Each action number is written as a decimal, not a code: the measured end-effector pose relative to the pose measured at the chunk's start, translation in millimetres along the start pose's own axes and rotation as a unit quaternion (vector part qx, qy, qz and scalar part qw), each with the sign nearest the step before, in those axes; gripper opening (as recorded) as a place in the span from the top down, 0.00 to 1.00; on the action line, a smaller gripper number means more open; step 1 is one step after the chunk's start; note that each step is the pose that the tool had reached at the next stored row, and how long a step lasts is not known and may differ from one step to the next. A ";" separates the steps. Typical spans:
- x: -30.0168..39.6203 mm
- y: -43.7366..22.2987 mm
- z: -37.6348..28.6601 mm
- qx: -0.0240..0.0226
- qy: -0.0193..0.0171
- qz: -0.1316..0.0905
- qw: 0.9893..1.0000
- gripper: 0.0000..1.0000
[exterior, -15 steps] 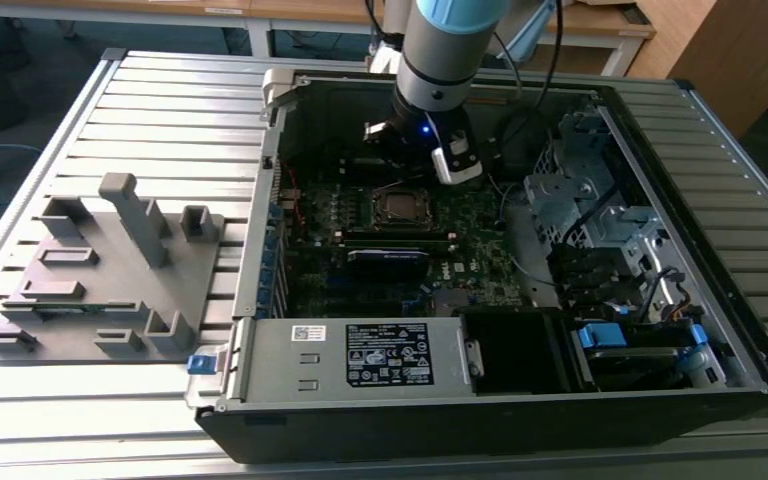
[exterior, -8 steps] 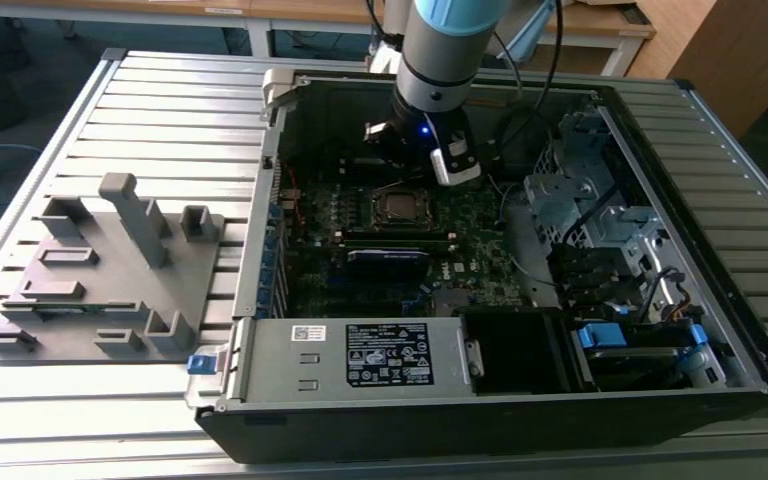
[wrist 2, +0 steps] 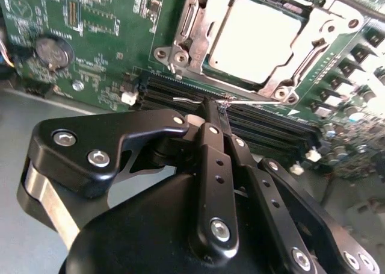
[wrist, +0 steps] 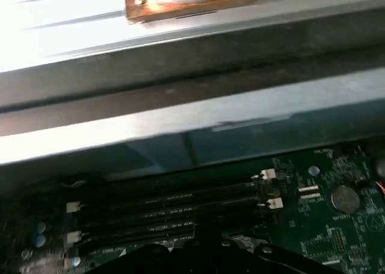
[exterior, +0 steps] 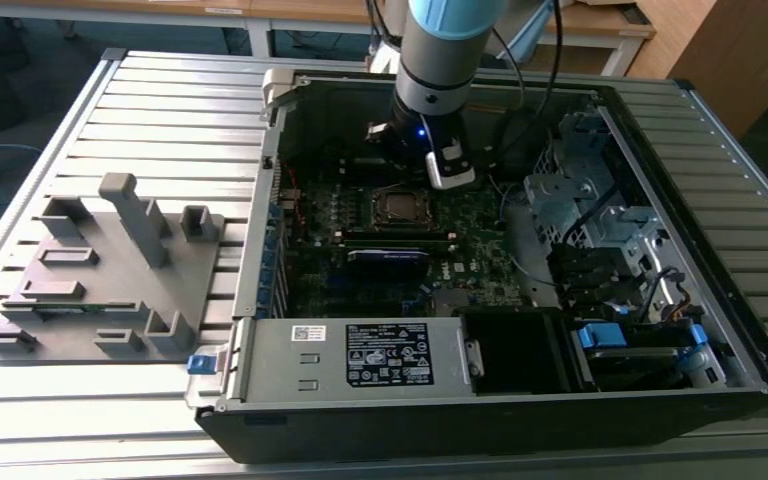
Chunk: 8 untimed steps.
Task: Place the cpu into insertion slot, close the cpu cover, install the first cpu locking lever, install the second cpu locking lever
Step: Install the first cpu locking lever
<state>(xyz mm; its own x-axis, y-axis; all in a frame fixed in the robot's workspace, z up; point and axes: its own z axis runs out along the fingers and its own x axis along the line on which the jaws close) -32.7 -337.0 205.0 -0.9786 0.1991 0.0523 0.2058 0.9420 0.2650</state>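
In the second wrist view the cpu point(wrist 2: 255, 39) lies flat in the insertion slot point(wrist 2: 283, 93), its pale metal face up. The silver cpu cover point(wrist 2: 186, 33) lies down around it as a frame. My gripper point(wrist 2: 215, 108) has its black fingers point(wrist 2: 207, 141) pressed together, shut. Their tips meet a thin wire locking lever point(wrist 2: 186, 98) that runs along the socket's edge beside the memory slots. In the exterior view the arm point(exterior: 438, 70) reaches down into the open case, right next to the socket point(exterior: 395, 205).
Long black memory slots point(wrist 2: 174, 87) lie under the fingertips, with a coin battery point(wrist 2: 53, 50) nearby. A grey power supply box point(exterior: 357, 355) sits at the case front, drive bays point(exterior: 584, 200) on the exterior view's right, and a grey fixture tray point(exterior: 104, 270) on its left.
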 end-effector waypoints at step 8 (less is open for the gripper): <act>0.7 -0.7 5.3 -0.001 -0.013 0.036 0.999 0.90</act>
<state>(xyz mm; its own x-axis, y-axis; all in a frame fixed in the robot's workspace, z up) -33.5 -336.0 199.8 -0.9610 0.2726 0.0471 0.2752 0.9246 0.2635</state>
